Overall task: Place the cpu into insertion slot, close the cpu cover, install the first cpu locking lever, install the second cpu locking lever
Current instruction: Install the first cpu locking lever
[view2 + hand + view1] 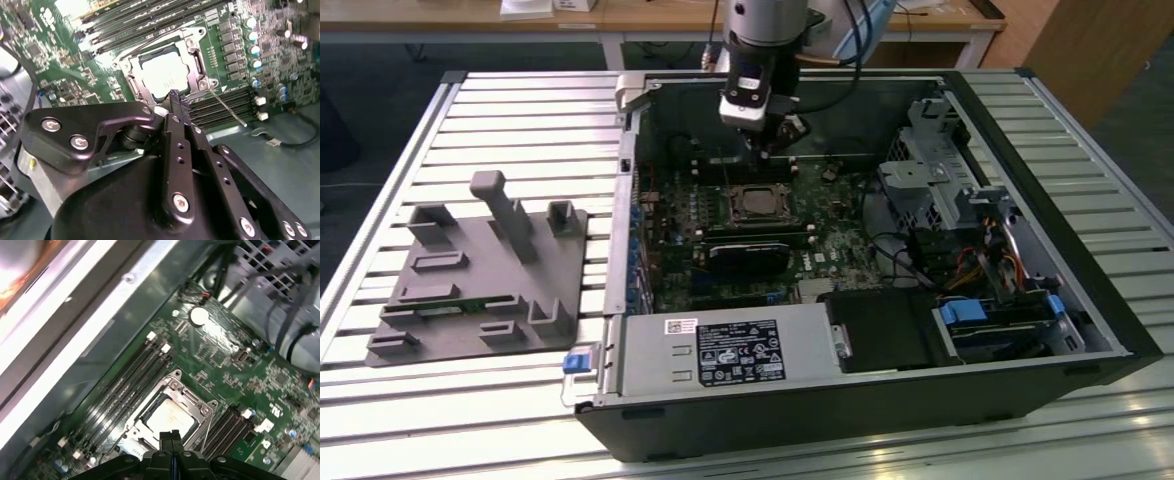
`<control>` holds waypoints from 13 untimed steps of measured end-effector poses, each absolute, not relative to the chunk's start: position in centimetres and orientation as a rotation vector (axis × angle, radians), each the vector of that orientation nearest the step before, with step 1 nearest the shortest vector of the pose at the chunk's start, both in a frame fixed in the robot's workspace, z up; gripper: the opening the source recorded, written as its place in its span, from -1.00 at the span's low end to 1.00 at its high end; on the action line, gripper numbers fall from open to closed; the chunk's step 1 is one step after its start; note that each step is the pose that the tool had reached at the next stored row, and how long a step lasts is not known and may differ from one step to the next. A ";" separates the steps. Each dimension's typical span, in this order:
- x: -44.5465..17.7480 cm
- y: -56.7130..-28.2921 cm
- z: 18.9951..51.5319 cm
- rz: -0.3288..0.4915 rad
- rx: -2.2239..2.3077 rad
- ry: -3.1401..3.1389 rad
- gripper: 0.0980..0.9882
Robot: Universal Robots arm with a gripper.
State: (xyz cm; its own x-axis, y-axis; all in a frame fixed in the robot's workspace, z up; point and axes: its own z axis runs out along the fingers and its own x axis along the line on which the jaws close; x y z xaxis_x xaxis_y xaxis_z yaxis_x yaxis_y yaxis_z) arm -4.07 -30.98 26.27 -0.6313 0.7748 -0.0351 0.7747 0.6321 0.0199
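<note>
the pincer hangs low inside the open computer case, which lies on the slatted counter. its tips sit just beside one edge of the insertion slot. the two fingers are pressed together with nothing between them - closed and empty.

the cpu lies flat in the slot, its pale metal top showing through the window of the cpu cover. the cover looks to be down over the chip, framing it on all sides. a thin metal rod, most likely one of the locking levers, runs out from a corner of the socket across the memory slots and does not look hooked down.

judged from this, the risk lies in how thin and springy that rod is. closed tips pushing on it could slide off - and land on the motherboard or the memory slots beside it, scraping small parts. if the tips bear on the cover instead of the rod, the load goes onto the chip and the pins below. a lever not carried fully under its catch could spring back up.
</note>
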 end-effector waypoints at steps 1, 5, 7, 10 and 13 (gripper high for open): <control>-4.1 -31.0 26.3 0.005 1.303 2.814 -0.98; -4.1 -31.0 26.2 0.007 1.201 2.860 -0.98; -4.1 -31.0 26.2 0.008 1.149 2.881 -0.98; -4.1 -31.0 26.2 0.010 1.069 2.912 -0.98; -4.1 -31.0 26.2 0.012 0.990 2.940 -0.98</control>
State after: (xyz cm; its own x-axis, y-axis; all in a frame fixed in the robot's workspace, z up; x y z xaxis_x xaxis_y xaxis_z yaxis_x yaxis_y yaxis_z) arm -4.07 -30.97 26.19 -0.7956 0.6048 -0.0351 0.6045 0.7964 0.0198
